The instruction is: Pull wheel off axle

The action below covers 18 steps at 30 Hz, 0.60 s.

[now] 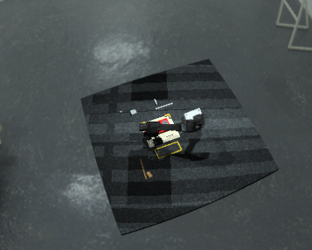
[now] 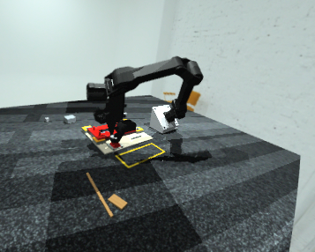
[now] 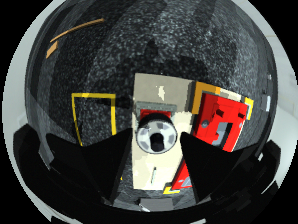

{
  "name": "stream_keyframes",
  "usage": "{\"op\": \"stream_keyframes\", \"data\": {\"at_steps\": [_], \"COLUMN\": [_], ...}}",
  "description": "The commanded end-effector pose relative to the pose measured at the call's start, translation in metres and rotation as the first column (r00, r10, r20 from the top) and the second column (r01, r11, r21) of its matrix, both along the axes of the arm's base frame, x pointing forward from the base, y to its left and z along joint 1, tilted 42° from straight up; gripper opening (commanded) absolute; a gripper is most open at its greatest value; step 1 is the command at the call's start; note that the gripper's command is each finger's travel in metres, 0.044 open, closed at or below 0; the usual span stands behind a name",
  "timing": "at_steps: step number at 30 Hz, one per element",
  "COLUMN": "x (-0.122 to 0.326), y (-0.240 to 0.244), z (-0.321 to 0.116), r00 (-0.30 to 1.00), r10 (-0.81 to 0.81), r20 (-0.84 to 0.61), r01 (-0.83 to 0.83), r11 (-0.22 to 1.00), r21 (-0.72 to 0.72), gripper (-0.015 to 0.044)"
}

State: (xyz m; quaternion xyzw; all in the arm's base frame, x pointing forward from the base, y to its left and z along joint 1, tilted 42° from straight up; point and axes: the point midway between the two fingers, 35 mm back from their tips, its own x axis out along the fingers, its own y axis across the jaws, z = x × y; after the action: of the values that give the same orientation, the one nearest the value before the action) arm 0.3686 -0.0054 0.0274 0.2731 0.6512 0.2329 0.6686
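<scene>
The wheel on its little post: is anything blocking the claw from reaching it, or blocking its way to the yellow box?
Nothing visible does. The gripper is open, straddling the wheel, and only bare board and mat separate it from the yellow-outlined area.

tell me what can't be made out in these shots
- Wheel on the axle, top view: too small, and the arm covers it.
- Contact between the gripper fingers and the wheel, wrist view: the fisheye lens warps it, and the dark fingers are cut off by the lens rim.
- Wheel, exterior view: the gripper hides most of it.
- Small grey bits, top view: too small to identify.
</scene>
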Motion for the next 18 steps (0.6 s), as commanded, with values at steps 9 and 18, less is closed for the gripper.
{"op": "stream_keyframes", "data": {"at_steps": [9, 18], "x": [-0.0003, -0.0003], "y": [0.0005, -0.0013], "z": [0.0002, 0.0021], "r00": [1.000, 1.000], "r10": [0.003, 0.003], "r20": [-0.001, -0.001], "r01": [-0.003, -0.003], "r11": [1.000, 1.000], "r21": [0.000, 0.000], "gripper": [0.0109, 0.0000]}}
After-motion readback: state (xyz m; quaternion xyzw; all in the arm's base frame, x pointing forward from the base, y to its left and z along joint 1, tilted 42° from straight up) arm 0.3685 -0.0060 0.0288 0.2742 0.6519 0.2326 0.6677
